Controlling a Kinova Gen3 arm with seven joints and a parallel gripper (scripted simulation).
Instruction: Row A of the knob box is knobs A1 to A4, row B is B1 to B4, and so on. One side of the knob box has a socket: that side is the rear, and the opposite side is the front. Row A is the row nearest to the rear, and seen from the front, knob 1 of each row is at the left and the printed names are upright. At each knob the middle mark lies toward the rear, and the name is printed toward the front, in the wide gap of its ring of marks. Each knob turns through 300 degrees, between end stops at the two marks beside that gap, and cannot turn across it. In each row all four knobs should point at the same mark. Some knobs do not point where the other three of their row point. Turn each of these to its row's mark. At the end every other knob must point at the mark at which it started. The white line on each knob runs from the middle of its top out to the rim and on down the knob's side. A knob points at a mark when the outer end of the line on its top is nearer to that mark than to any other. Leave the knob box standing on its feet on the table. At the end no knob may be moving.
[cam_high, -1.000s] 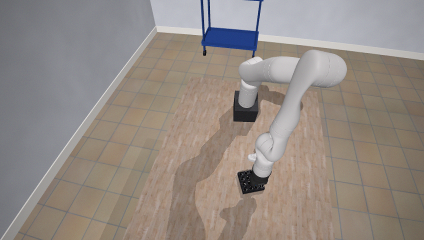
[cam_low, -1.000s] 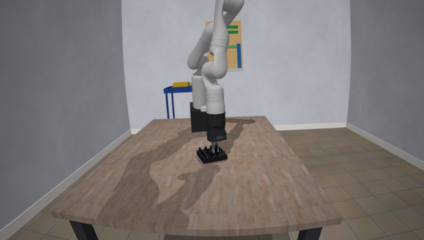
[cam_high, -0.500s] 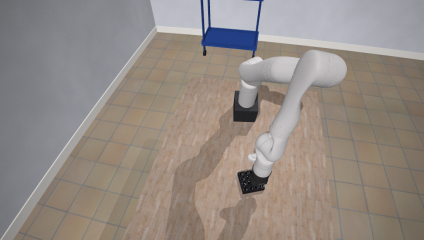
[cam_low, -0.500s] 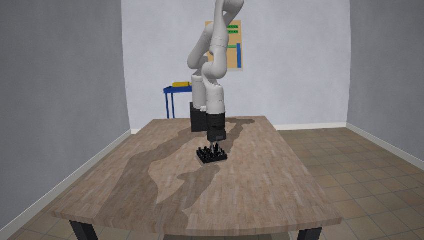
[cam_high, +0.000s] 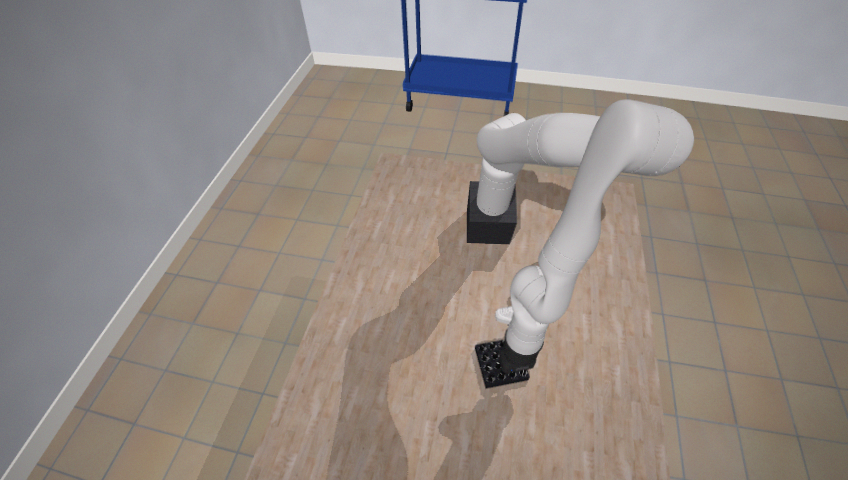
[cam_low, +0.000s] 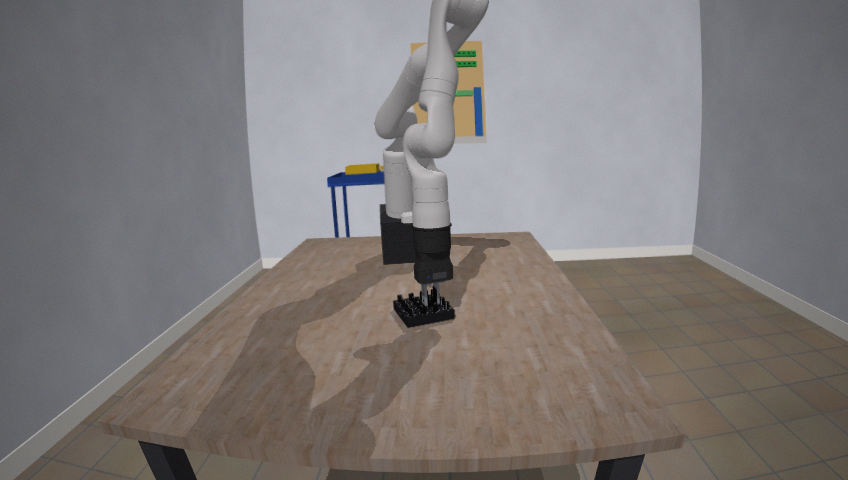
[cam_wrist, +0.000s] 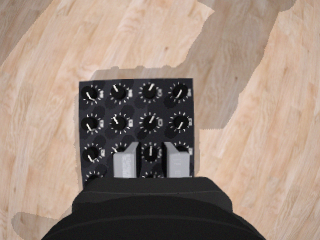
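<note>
The black knob box (cam_high: 505, 383) (cam_low: 429, 319) (cam_wrist: 164, 84) stands on the table. In the wrist view its rear is left and its front right. My gripper (cam_low: 432, 302) (cam_wrist: 151, 154) is open, with its fingers on either side of knob C2 (cam_wrist: 151, 154) and gaps beside it. C2's line points straight up in the wrist view. Knobs C3 (cam_wrist: 149, 123) and C4 (cam_wrist: 149, 93) point up and slightly right. Rows A and D point downward, row B up-left, where seen. Knob C1 is mostly hidden; B2 and D2 are partly covered by the fingers.
Knobs B2 (cam_wrist: 118, 149) and D2 (cam_wrist: 183, 149) stand close to the fingers. The arm's black base block (cam_high: 490, 230) (cam_low: 396, 240) is at the table's far end. A blue trolley (cam_high: 458, 77) (cam_low: 355, 179) stands beyond the table.
</note>
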